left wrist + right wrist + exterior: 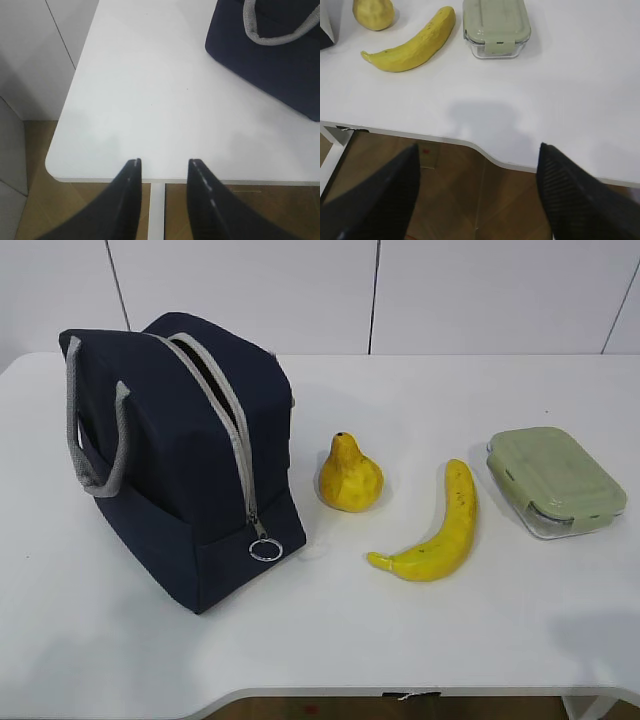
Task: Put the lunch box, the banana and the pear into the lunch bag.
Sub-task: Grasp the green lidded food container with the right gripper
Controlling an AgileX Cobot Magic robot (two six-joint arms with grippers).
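Nothing packed yet. Boxy navy fabric lunch bag (pixel 185 465) with grey webbing handles stands on the left of the white table (pixel 330 630), zipper mostly undone, ring pull hanging at the near lower end. To its right in a row: squat yellow pear (pixel 350 476) just beside the bag, curved yellow banana (pixel 437 530) in the middle, flat clear lunch box with sage-green clip lid (pixel 555 480) on the far right. All apart, none touching.

Left gripper (pixel 164 167) sits off the table's near left edge, fingers partly apart, empty. Right gripper (pixel 477 150) is past the near edge on its side, fingers spread wide, empty.

Handling guesses:
- Lunch box: rigid, probably the heaviest, smooth walls look slippery. Take it across the short width, fingers under the lid rim. Goes in first, flat on the bottom.
- Banana: firm but bruises. Pinch mid-body across the curve, not the stem.
- Pear: round, will roll. Grip the fat belly low, not the neck.
- Bag: soft, mouth is a narrow slit and may sag; left arm likely has to hold it open.
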